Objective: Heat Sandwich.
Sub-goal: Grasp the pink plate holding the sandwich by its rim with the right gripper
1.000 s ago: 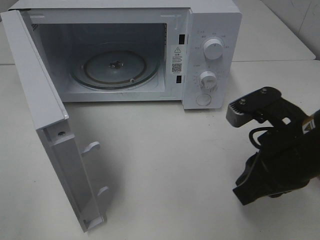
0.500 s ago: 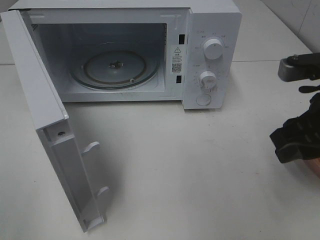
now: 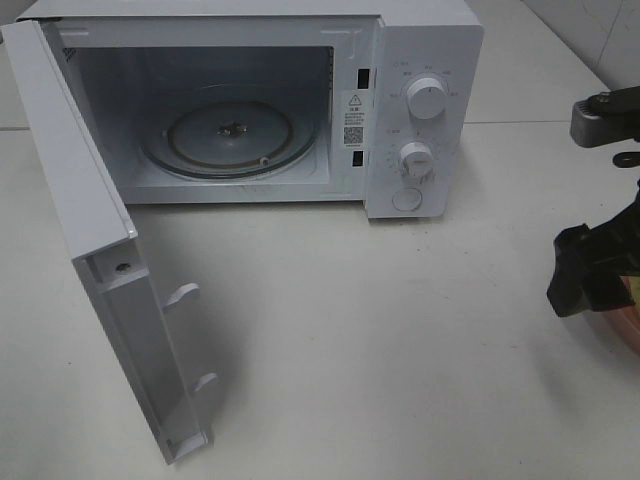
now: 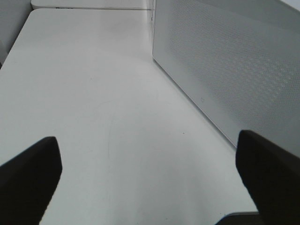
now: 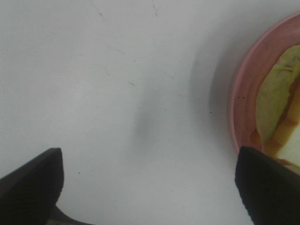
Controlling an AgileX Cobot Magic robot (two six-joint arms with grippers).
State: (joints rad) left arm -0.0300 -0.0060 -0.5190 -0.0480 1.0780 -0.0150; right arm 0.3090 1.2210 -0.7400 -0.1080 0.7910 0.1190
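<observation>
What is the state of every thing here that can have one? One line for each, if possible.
Microwave door: open wide.
Glass turntable: empty.
Left gripper: open, holding nothing.
Right gripper: open, holding nothing, near the pink plate.
Sandwich: lying on the pink plate.

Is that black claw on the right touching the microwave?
Apart. The high exterior view shows a stretch of bare table between the right gripper and the microwave.
</observation>
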